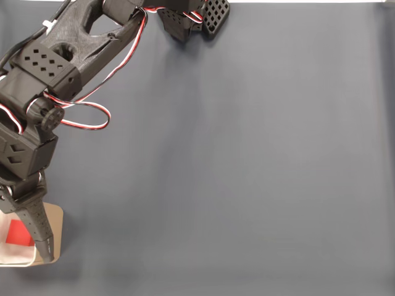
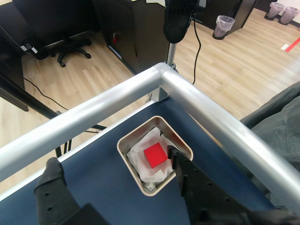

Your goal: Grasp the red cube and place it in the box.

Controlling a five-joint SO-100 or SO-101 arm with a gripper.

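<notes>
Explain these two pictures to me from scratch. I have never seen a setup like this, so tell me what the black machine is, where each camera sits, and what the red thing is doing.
The black machine is a small robot arm with a two-finger gripper at its end. One picture comes from a fixed camera looking down on a dark blue table. The other comes from a camera riding on the wrist, so you see the two black fingers at the bottom and the room's floor beyond the table's silver rail. On the table stands a small cream box lined with white. The red cube lies inside it. The fingers stand apart above the box and hold nothing; the cube looks already delivered.
</notes>
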